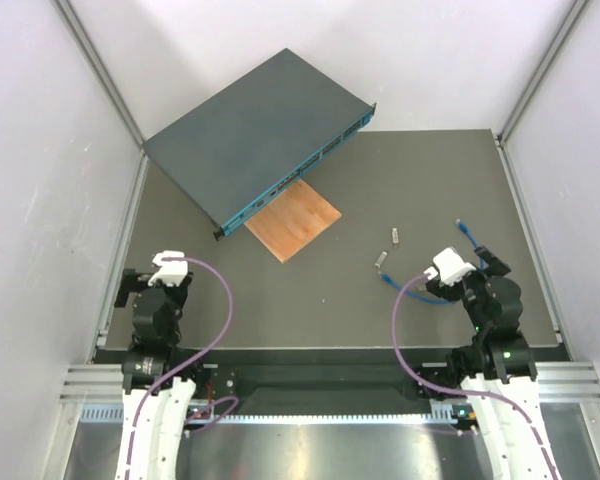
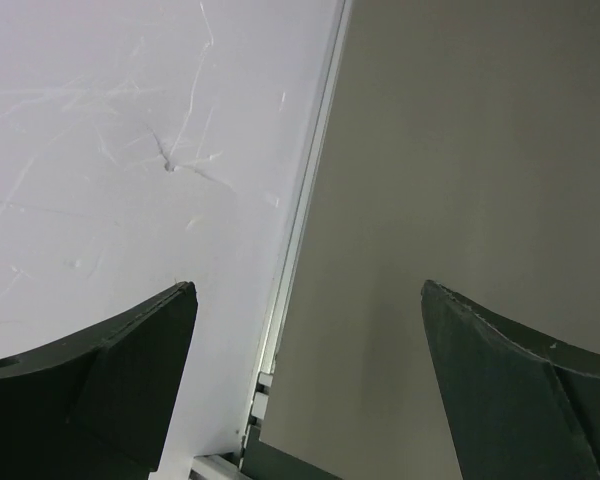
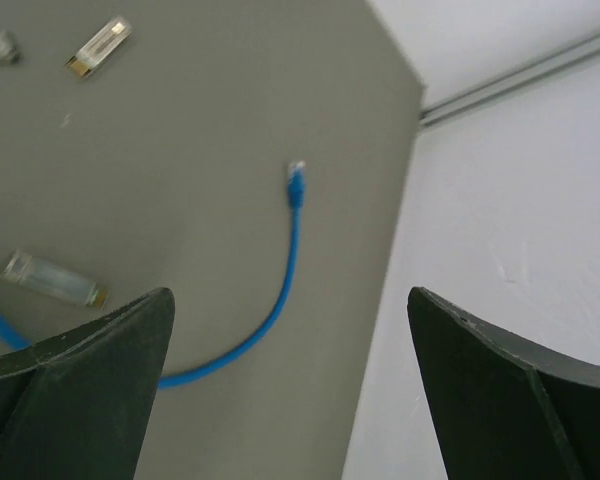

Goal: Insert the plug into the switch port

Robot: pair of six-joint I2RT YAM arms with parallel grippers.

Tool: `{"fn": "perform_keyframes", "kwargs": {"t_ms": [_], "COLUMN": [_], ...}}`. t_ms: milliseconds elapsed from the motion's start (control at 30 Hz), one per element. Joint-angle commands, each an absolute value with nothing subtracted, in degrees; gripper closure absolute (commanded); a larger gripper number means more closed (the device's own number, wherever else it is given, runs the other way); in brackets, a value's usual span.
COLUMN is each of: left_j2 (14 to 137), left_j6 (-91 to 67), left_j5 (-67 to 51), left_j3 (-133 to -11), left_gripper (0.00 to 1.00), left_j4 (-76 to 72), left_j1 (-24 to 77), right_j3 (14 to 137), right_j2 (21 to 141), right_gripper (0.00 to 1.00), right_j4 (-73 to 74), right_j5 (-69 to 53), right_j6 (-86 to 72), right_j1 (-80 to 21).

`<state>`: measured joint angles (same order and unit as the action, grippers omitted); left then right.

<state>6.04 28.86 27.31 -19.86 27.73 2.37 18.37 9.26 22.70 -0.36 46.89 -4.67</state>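
Right jaws: being held wide apart and empty; only bare surface [image 3: 180, 130] and cable are being framed between them.
Left jaws: also being held wide and empty, over the surface's left edge, just beside the white wall [image 2: 100, 150].
Plug [image 3: 296, 170]: being shown lying loose on the surface at about 12 o'clock from the right jaws, near the right-hand wall, with its clear tip pointing to 12 o'clock.
Blue cable [image 3: 280, 300]: being seen curving back from the plug toward 7 o'clock and passing under the right arm [image 1: 485, 300].
Loose pieces [image 1: 388, 250]: two small clear-and-metal bits are being seen at about 9 o'clock from the plug, apart from it.
Switch [image 1: 250, 140]: being seen at 10 o'clock from the right arm, well apart from the plug, with its socket row [image 1: 300, 170] turned toward 4 o'clock.
Wooden square [image 1: 293, 219]: being shown at the switch's front edge; whether it is tucked under that edge cannot be told.
Handling: the plug is being judged light, small, hard-shelled and smooth, with a delicate tip; the cable is being judged limp, so no steering is being expected from it.
Hold: the plug body just behind the clear tip is being favoured, pinched across its flat sides with the tip left free.
Stage: nothing is being gripped yet.
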Motion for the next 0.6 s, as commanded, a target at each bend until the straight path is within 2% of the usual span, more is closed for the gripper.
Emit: {"fn": "perform_keyframes", "kwargs": {"t_ms": [0,167,300,467,567], "left_j2": [10.18,20.81,26.71,33.22,35.15], "left_j6": [24.54,11.38,5.38,-3.6,-5.0], "left_j5": [24.61,26.81,23.72,12.32,7.15], "left_j3": [-28.9,-41.44,-51.39,-63.35,-65.91], "left_gripper": [0.01,0.01,0.01,0.01,0.01], "left_j4": [29.7,31.46,34.36,38.58,38.58], "left_j1": [2.02,2.02,2.02,1.76,1.49], "right_j3": [25.38,28.65,31.63,33.66,33.84], "right_j2": [16.25,21.35,23.72,30.57,34.43], "right_gripper": [0.0,0.0,0.0,0.0,0.0], "right_j4": [31.1,33.84,40.14,47.28,47.73], "right_j5": [-4.65,-8.08,-13.6,-17.31,-17.14], "right_j6": [49.57,49.75,51.85,56.16,56.78], "right_j1": [-4.57,-4.57,-4.57,-4.66,-4.92]}}
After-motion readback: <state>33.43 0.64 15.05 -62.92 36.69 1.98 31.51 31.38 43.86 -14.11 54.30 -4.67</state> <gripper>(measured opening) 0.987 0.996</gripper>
